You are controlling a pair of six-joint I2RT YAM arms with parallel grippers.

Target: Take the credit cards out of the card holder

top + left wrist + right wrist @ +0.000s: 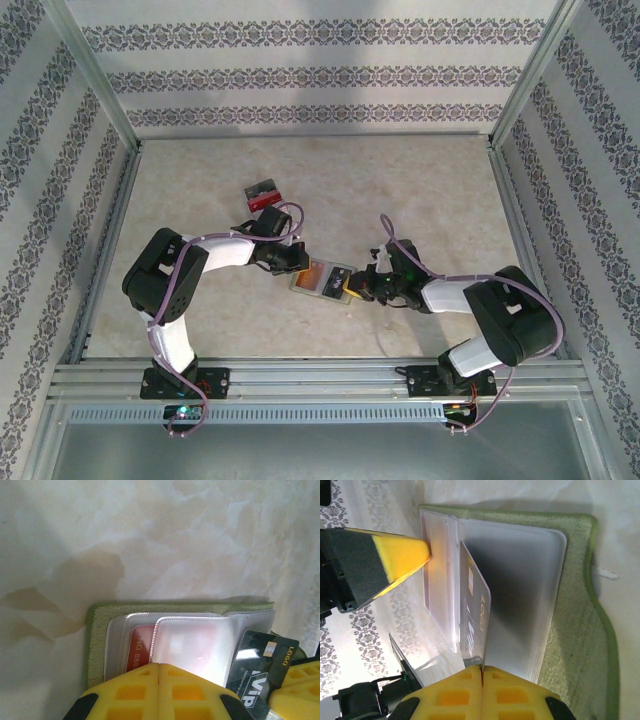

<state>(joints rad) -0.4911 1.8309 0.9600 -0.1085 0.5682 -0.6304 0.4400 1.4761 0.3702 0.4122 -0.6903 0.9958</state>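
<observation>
On the pale marbled counter, the olive-green folding fabric card holder lay open at centre, between both arms. The left hand, closed, pressed its tips on the translucent sleeves from ten o'clock. The right hand, at four o'clock, was pinched on the edge of a dark grey plastic card partly out of its sleeve, long axis seemingly toward that hand. A red plastic card sat sleeved.

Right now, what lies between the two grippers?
The open olive-green folding card holder, clear in the top view; the right gripper pinches a dark grey plastic credit card sticking out of it.
</observation>
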